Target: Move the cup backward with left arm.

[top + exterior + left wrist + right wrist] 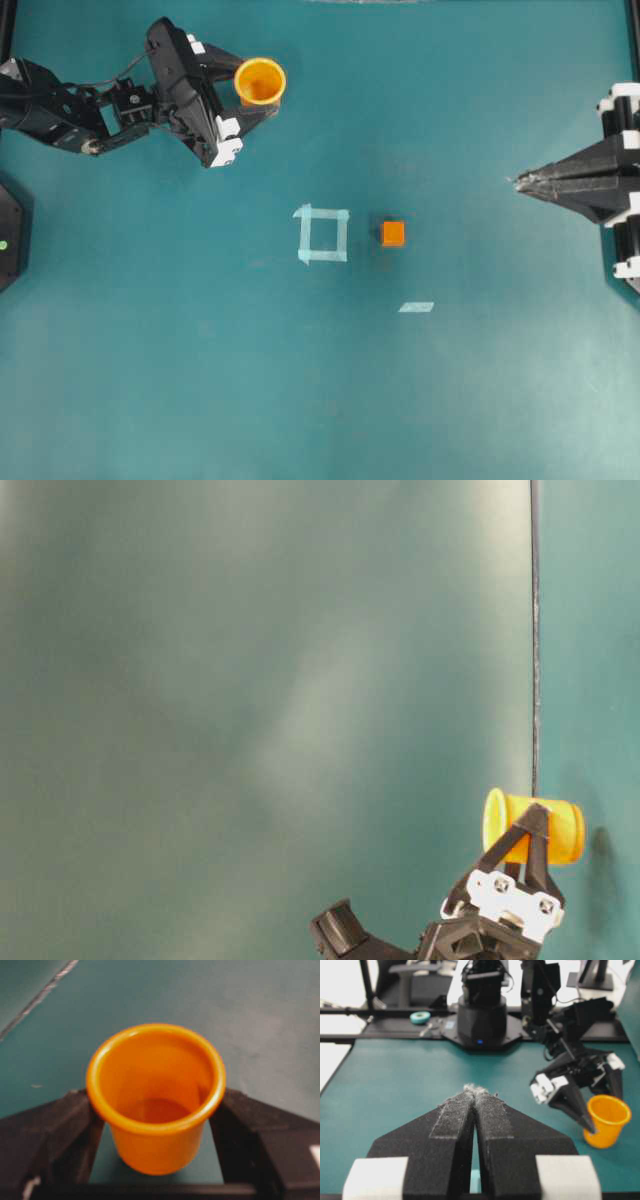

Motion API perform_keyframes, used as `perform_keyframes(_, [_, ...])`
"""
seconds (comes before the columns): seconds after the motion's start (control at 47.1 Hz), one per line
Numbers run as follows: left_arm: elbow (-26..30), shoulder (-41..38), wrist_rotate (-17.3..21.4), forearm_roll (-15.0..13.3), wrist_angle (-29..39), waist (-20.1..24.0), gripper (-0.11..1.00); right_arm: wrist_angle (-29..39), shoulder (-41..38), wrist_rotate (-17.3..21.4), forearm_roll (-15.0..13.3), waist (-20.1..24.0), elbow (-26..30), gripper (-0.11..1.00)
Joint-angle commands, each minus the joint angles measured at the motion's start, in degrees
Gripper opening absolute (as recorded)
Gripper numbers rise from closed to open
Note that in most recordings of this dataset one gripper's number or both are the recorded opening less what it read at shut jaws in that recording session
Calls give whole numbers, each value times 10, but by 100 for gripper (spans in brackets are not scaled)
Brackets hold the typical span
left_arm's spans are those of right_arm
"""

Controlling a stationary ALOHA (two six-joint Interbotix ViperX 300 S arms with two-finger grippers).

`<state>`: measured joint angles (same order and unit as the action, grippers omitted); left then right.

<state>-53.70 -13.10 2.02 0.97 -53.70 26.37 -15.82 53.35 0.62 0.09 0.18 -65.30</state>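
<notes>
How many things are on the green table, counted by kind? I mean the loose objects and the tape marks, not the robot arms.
Cups: 1, the orange cup
Cubes: 1, the orange cube
Tape marks: 2, the tape square and the single tape strip
Total: 4

The small round orange-yellow plastic cup [260, 81] with a lighter rim stands upright and empty, mouth up, near the far left of the teal surface [450, 400]. It sits between the two black fingers [225, 125] of the left arm's pincer [243, 92], which close against its sides. The black left arm [70, 105], with white trim blocks and cables, reaches in from the left edge.
</notes>
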Motion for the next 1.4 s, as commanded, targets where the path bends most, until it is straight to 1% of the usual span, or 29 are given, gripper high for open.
perform_keyframes(0.0, [11, 6, -5, 1, 3, 15, 63, -2, -1, 0, 0, 0, 19, 0])
perform_keyframes(0.34, [39, 0, -5, 0, 21, 54, 63, -2, -2, 0, 1, -1, 20, 0])
perform_keyframes(0.658, [74, -18, -5, -1, 38, 72, 63, 9, -2, 1, 0, -2, 20, 0])
perform_keyframes(1.381, [79, -21, -5, -1, 41, 98, 63, 11, 2, 1, 1, -2, 21, 0])
